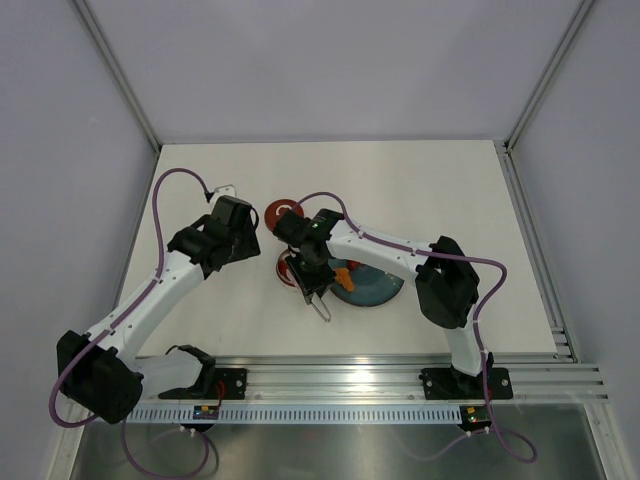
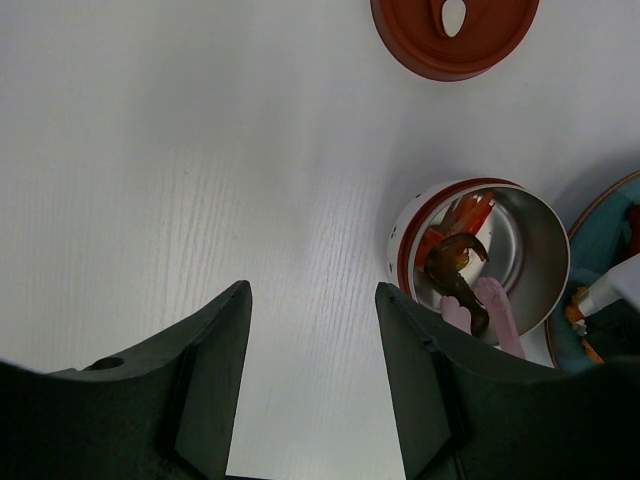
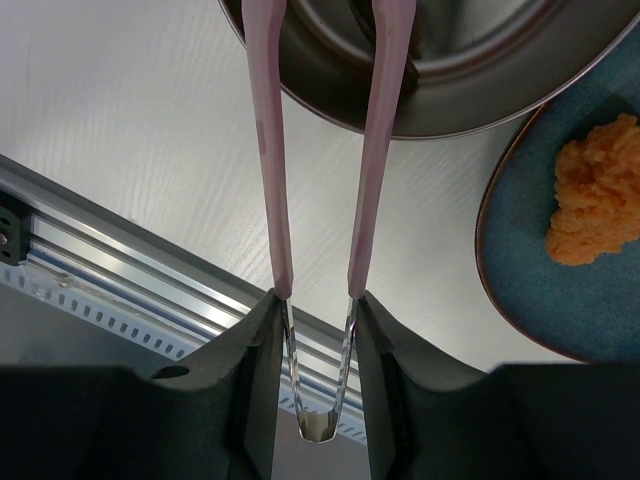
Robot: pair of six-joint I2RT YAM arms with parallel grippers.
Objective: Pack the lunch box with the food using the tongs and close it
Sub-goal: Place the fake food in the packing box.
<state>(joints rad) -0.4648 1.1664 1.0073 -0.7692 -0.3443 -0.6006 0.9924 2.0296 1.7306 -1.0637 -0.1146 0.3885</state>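
While our right pincer [image 3: 315,300] clamps the tongs [image 3: 268,150], tips ahead spread open at brown food [image 2: 452,272] inside the lunch box [image 2: 540,250]; next we squeeze them closed, and our left pincer [image 2: 312,290] gapes empty.

A white wood-grain bench [image 1: 440,190] carries a round teal plate [image 1: 378,291] with a thin brown rim. The plate lies flat, nearer the bench's near edge than its far one and about midway between the left and right edges. A slotted aluminium rail [image 1: 340,378] runs along the near edge, and a narrower track [image 1: 532,250] follows the right edge. Plain pale walls [image 1: 330,60] stand behind and beside the bench, with slanting metal posts [image 1: 115,70] at the far corners
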